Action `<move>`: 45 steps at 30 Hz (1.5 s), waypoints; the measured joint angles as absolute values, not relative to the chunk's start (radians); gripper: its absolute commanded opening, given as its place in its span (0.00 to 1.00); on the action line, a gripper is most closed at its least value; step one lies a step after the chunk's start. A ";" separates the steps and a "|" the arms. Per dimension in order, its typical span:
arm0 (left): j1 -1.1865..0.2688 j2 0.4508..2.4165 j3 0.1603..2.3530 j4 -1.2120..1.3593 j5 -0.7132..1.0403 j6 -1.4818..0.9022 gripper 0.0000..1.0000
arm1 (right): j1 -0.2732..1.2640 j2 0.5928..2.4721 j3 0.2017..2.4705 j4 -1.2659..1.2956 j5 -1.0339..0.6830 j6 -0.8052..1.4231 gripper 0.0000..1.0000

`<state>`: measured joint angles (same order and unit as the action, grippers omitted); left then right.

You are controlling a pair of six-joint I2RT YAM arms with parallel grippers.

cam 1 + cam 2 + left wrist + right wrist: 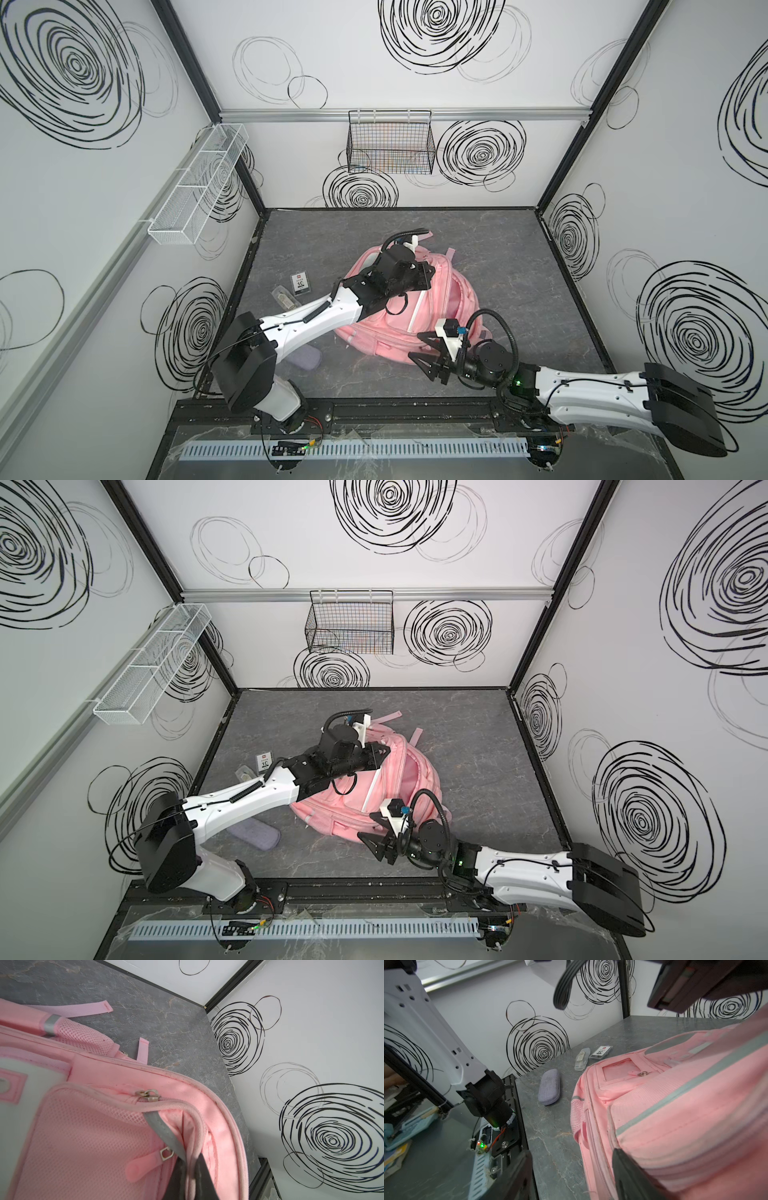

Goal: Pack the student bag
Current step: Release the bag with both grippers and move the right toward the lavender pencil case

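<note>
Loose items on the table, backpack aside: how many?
3. All left of the pink backpack: a lilac glasses case nearest the front edge, then a clear plastic case and a flat black-and-white box side by side further back. Others may be hidden under the backpack.

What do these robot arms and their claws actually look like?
Both the left arm and the right arm wear smooth white shells between black joints, each with a bulky black block at its elbow. Thin black cables run along them, and a ribbed black hose loops over each wrist. The left gripper and right gripper are black, each with two pointed, wedge-shaped fingers.
</note>
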<state>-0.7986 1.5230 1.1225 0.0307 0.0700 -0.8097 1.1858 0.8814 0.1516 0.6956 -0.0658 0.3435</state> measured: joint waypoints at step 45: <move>-0.522 0.367 0.764 -0.540 -0.728 -0.505 0.61 | 1.277 2.074 1.373 0.183 -0.221 0.114 1.00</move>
<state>-0.5224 0.3668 0.7643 -0.5404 -0.7284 -0.5053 1.2774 2.0743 1.3727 0.1829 -0.2211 0.1143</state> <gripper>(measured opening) 0.610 0.999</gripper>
